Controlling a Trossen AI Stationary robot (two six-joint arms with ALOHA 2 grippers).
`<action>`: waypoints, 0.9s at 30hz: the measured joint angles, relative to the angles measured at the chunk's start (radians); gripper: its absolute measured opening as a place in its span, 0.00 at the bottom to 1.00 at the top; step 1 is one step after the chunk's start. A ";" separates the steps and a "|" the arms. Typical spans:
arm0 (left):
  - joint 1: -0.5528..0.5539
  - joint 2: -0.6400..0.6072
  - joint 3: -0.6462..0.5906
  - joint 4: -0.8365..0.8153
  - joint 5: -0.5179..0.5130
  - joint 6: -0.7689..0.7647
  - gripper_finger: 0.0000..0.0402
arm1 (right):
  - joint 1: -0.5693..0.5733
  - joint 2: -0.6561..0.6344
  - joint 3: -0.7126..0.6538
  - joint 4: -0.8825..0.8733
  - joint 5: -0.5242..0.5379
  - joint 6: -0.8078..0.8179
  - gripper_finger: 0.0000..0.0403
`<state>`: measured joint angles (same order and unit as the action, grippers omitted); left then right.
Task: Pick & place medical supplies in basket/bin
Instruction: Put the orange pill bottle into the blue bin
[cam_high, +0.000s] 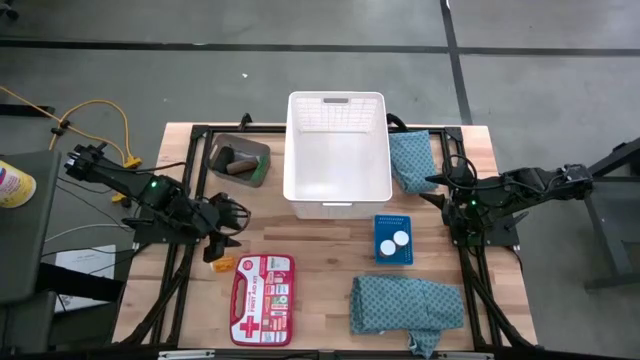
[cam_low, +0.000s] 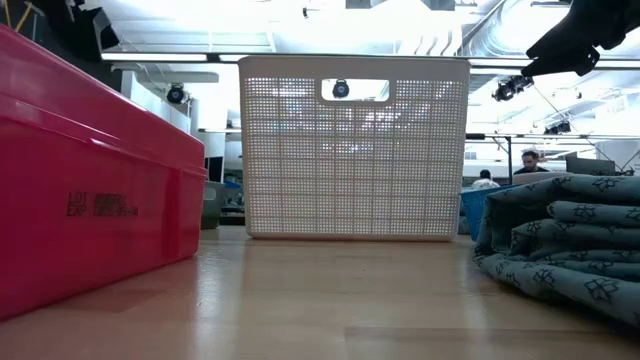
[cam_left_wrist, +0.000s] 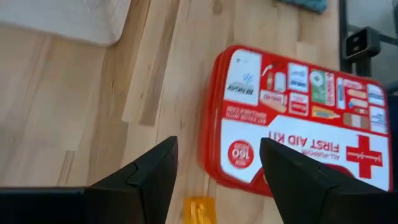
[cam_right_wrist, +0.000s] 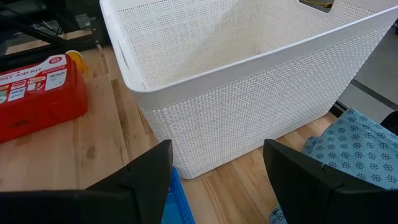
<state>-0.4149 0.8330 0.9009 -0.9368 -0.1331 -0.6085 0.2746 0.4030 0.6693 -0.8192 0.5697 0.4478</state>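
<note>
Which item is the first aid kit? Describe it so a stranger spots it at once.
Start at the big white basket mid-table, then look toward the near edge on the left arm's side. The first aid kit lies flat there: the only red case, with a small orange bottle beside it.

Basket (cam_high: 337, 195) walls block centre, first-aid kit (cam_high: 262, 286) and blue tray (cam_high: 393, 255) flank bare wood

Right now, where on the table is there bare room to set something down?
Bare wood lies between the first aid kit and the blue tray, in front of the white basket. The basket is empty too. It is crowded on the right, around both teal cloths, and beside the grey bin.
</note>
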 joint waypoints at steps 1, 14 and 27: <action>0.000 0.000 0.000 -0.014 0.001 -0.013 0.55 | 0.000 0.000 0.000 0.000 0.000 0.000 0.59; -0.073 0.002 0.000 -0.175 0.047 -0.123 0.55 | 0.000 0.000 0.000 0.000 0.000 0.000 0.59; -0.299 0.027 0.000 -0.208 0.068 -0.364 0.55 | 0.000 0.000 0.000 0.000 0.000 0.000 0.59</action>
<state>-0.7135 0.8600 0.9009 -1.1446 -0.0654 -0.9729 0.2745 0.4030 0.6693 -0.8192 0.5696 0.4479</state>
